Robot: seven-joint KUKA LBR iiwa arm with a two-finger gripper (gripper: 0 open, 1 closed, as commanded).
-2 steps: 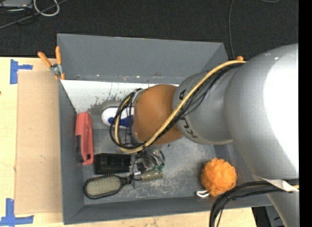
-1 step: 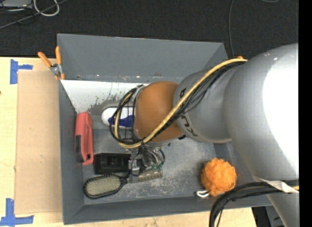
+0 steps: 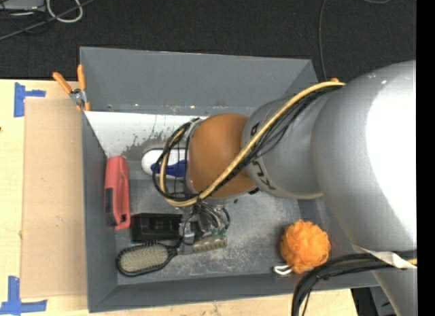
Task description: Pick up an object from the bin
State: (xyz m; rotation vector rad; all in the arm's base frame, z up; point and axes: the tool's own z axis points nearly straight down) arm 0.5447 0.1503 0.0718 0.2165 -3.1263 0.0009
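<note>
My gripper [image 3: 201,229] is low in the bin's front middle, under the arm's orange cover. It hangs right beside a black boxy object [image 3: 155,226], at that object's right end. A small greenish piece [image 3: 210,242] lies just under and in front of the gripper. A dark oval hairbrush [image 3: 144,259] lies in front of the black object, its handle pointing toward the gripper. Nothing can be made out between the gripper's tips.
A red-pink handled tool [image 3: 117,191] lies along the left wall. A white and blue object [image 3: 159,164] sits at the back left, partly behind the cables. An orange mesh sponge [image 3: 306,245] rests at the front right. The arm covers the bin's middle and right.
</note>
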